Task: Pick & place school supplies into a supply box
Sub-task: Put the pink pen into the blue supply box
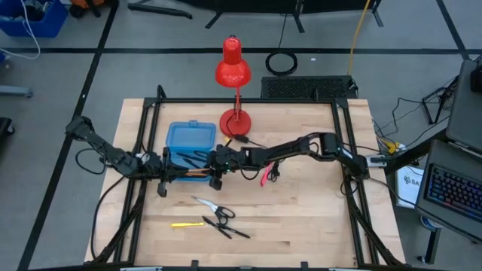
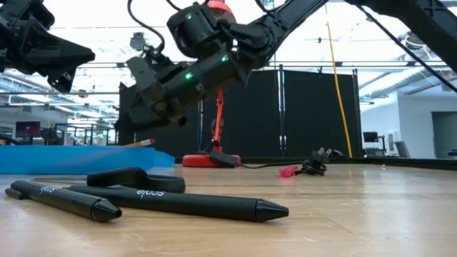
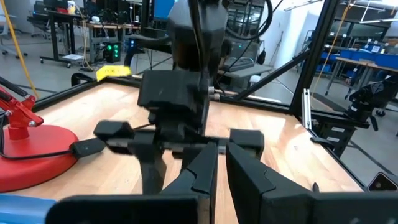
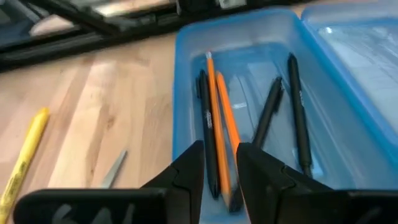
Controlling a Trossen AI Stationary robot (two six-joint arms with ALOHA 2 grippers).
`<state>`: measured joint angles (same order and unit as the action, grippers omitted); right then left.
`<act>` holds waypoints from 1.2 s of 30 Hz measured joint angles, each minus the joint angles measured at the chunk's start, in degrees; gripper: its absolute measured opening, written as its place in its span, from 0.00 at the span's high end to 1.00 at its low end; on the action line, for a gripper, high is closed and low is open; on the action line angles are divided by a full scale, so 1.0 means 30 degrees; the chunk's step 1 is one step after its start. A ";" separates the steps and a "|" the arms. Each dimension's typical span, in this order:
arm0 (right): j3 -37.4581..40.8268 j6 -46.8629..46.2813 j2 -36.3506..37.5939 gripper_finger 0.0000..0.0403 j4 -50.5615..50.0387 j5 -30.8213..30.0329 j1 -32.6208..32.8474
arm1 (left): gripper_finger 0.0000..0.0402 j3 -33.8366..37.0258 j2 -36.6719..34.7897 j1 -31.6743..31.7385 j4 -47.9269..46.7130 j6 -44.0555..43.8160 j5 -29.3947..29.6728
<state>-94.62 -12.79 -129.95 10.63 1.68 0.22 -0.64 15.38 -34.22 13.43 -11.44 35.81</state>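
The blue supply box (image 1: 188,159) lies open at the table's middle left, its lid (image 1: 190,137) flat behind it. In the box lie orange pencils (image 4: 219,118) and black pens (image 4: 297,118). One pencil's end (image 2: 143,143) pokes above the box rim. My right gripper (image 4: 221,165) hangs open low over the box's near end. Its fingers stand on either side of the pencils' ends, and I cannot tell whether they touch. My left gripper (image 3: 222,163) is shut and level at the box's left side, with nothing between its fingers. Scissors (image 1: 215,209), a yellow stick (image 1: 187,223) and black pens (image 1: 227,229) lie on the table nearer the front.
A red desk lamp (image 1: 233,71) stands behind the box on its base (image 1: 235,122). Its black cord and plug (image 1: 273,173) lie right of the box beside a pink stick (image 1: 265,179). Bare wood stretches across the table's right half and front corners.
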 joint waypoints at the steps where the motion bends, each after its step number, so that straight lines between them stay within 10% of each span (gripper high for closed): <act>1: 0.0193 0.0004 0.0265 0.79 -0.0207 -0.0017 0.0052 | 0.91 0.0000 -0.0004 0.0000 -0.0016 -0.0074 0.0004; 14: 0.7261 0.0069 0.5639 0.80 0.2262 -0.4677 0.2115 | 0.91 0.0000 -0.0007 0.0000 -0.0535 -0.0524 0.0041; 25: 1.6055 0.0220 0.9436 0.81 1.2699 -0.9341 0.3942 | 0.91 0.0003 0.0117 0.0000 -0.0385 -0.0607 0.0121; 36: 1.8963 0.0907 0.9480 0.81 1.7201 -0.7857 0.4338 | 0.91 0.0005 0.0124 0.0022 -0.0461 0.0637 0.1232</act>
<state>-37.74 -10.06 -101.51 62.23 -21.89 13.23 -0.63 15.75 -34.15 12.05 -9.53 39.51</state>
